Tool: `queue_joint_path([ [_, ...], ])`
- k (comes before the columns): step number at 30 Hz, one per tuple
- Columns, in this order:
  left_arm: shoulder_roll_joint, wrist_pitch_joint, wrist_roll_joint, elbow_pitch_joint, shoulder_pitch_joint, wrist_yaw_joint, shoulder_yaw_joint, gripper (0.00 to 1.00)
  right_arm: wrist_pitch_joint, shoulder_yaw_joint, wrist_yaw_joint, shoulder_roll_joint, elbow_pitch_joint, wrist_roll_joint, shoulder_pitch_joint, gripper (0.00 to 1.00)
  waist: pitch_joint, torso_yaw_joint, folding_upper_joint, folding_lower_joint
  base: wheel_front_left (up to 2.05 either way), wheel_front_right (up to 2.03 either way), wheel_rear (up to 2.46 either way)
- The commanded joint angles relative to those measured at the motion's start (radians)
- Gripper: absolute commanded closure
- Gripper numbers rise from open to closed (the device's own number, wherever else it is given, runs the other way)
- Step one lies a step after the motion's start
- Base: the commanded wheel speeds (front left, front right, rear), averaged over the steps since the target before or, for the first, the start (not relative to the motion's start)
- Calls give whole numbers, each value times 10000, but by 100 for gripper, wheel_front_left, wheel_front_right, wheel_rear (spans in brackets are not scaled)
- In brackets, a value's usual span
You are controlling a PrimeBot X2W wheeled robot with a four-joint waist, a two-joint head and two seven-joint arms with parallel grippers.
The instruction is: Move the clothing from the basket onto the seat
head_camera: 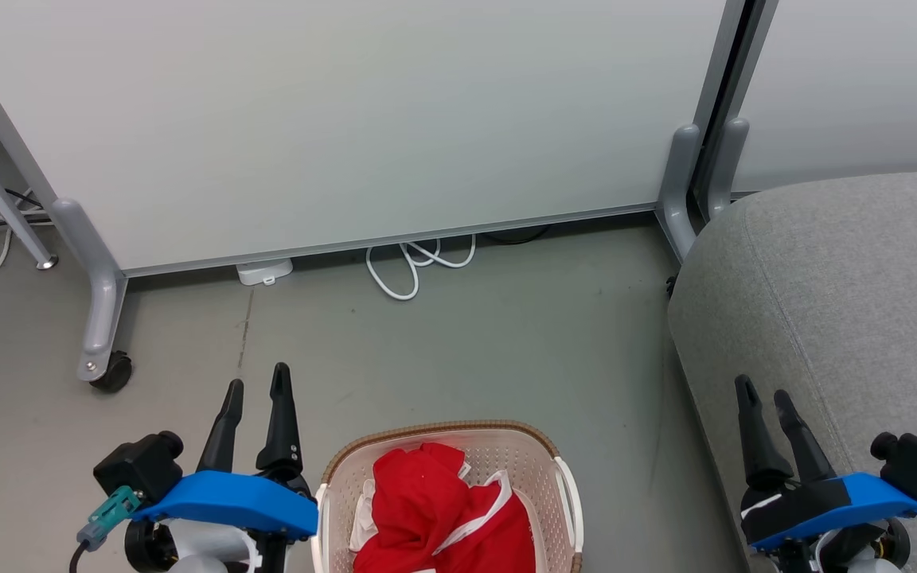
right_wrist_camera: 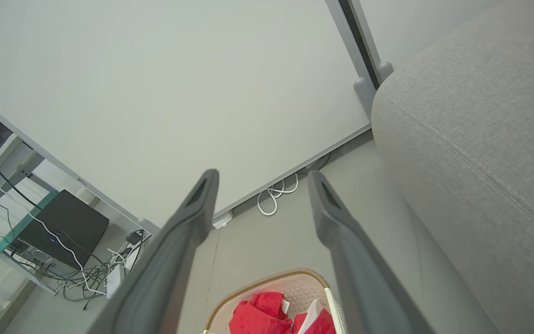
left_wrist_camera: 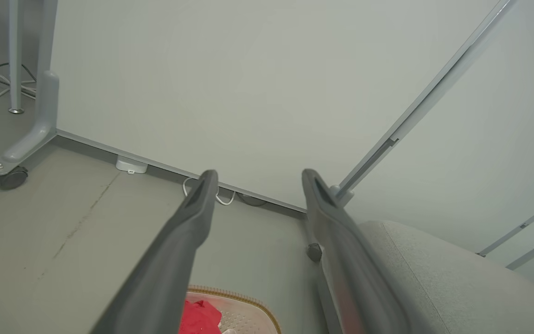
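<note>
Left tool [head_camera: 258,380] and right tool [head_camera: 762,390]: fingers parted, nothing held. Left beside basket [head_camera: 442,430], right over seat [head_camera: 848,286] edge. Red clothing [head_camera: 427,501] heaped in basket. Risks: shallow pinch slips; tangled trim snags rim, drags light basket; trailing fabric drops on floor.

I can read no words, numbers, brand marks or signs anywhere before me. A small white tab [right_wrist_camera: 285,305] lies on the red clothing [right_wrist_camera: 257,317] in the basket [right_wrist_camera: 308,285]. It is too small for me to tell whether anything is printed on it.
</note>
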Motion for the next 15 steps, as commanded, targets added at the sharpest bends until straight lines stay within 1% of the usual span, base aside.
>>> queue_joint_path([
  [1,70,-85,263,-68,-208,29,-91,0,-92,15,16,-78,-108,-277,-138,0,-4,0,0,0,0,0,0],
  [15,74,-445,1623,93,-269,107,-393,0,-241,-42,19,-89,-104,-1778,-102,0,4,8,0,0,0,0,0],
])
